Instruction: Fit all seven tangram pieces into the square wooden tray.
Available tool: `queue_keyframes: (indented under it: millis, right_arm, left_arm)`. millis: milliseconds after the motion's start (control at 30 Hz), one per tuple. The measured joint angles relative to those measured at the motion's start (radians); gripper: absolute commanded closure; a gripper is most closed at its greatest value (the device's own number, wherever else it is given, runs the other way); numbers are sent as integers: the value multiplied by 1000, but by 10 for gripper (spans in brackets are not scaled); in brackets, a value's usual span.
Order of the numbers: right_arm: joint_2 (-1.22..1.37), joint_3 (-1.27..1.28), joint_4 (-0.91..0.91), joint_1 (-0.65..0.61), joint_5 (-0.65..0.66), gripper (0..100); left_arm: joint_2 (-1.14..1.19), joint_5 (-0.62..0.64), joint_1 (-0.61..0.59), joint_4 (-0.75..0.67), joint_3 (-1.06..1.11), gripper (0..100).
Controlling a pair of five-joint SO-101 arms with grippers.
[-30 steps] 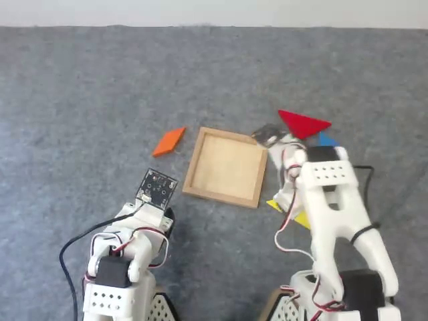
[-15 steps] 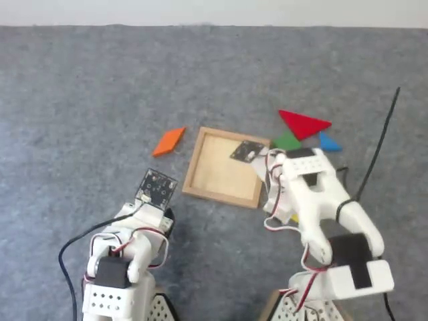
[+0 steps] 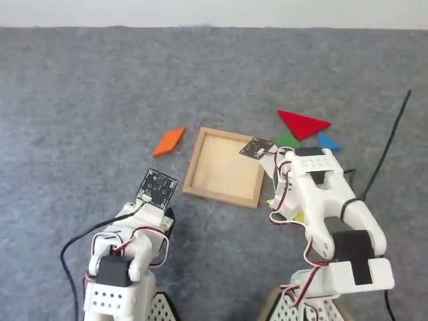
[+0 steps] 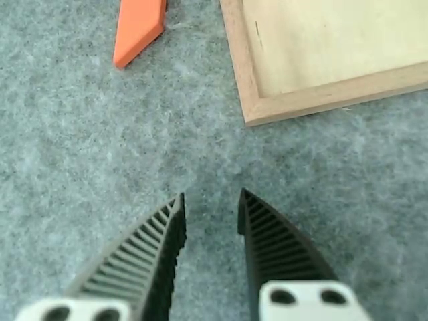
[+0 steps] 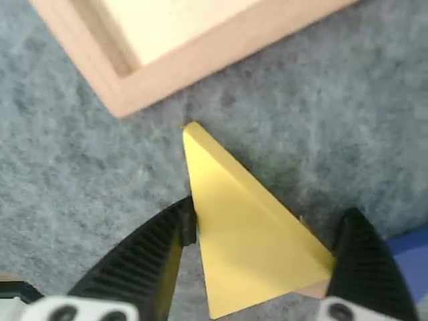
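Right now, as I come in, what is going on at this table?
A tangram puzzle is being put together. The right gripper sits low over the yellow triangular piece, beside a corner of the square wooden tray, its open fingers on either side of the piece. The left gripper hangs open over the grey mat, near the orange parallelogram piece. The tray holds no piece yet; the red triangle, green piece and blue piece lie on the mat outside it.

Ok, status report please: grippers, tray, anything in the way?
Left gripper open, over bare carpet beside tray. Right gripper open, fingers straddling yellow triangle at tray corner. Tray empty; no piece in yet. Nothing between triangle and tray.
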Motion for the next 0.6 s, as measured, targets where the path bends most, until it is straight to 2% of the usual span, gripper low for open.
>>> queue_keyframes:
  millis: [100,167,600]
  right_arm:
    - [-2,-17,-2,14,-2,945]
    - [-9,-17,-2,25,-2,979]
    - [-23,0,-2,49,-46,992]
  left_arm:
    - [0,0,0,0,0,877]
    - [0,0,0,0,0,877]
    - [0,0,0,0,0,877]
